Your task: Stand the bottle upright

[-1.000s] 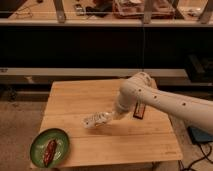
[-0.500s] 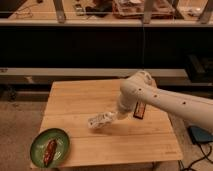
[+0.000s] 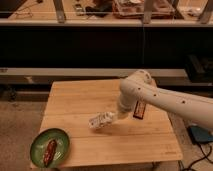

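Warm light falls on the table (image 3: 75, 100) — darkness behind it — and on the hand (image 3: 113, 118) gripping the bottle (image 3: 100, 121) above mid-table.

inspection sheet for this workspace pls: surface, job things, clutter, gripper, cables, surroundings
surface: wooden table, pale planks, no spill seen
job's things: the bottle, tilted and not upright, near the table's middle at the gripper's tip
clutter: green plate at the front left corner with a brown item on it; dark packet standing upright behind the arm
grippers: gripper low over the table's middle, at the bottle's right end
cables: what looks like a dark cable on the floor, lower right
surroundings: dark shelving behind the table; blue object on the floor at the right
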Tool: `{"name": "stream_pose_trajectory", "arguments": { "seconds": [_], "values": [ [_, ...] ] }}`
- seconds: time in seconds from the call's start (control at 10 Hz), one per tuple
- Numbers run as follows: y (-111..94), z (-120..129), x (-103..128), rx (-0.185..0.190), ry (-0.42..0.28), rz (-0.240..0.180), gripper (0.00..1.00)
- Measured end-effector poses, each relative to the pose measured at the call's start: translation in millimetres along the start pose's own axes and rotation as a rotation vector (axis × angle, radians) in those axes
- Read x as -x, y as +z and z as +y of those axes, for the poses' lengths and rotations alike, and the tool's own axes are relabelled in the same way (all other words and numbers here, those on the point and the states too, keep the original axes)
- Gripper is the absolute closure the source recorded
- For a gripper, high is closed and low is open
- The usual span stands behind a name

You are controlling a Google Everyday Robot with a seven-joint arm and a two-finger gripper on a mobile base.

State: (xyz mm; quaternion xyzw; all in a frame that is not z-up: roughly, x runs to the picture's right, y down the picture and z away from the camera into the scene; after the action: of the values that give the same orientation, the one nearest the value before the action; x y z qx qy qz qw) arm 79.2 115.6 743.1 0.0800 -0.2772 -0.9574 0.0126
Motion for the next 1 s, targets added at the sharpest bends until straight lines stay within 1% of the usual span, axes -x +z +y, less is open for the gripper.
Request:
{"name": "stream_pose_trajectory", "arguments": {
  "seconds": [0.3,0.8,1.0],
  "values": [
    [-3,-1,8,-0.001,0.002,-0.024,0.76],
    [-6,-8,32,-0.016,0.027,-0.075,0.76],
    [-9,-8,41,-0.015,0.037,-0.096,0.76]
  ]
}}
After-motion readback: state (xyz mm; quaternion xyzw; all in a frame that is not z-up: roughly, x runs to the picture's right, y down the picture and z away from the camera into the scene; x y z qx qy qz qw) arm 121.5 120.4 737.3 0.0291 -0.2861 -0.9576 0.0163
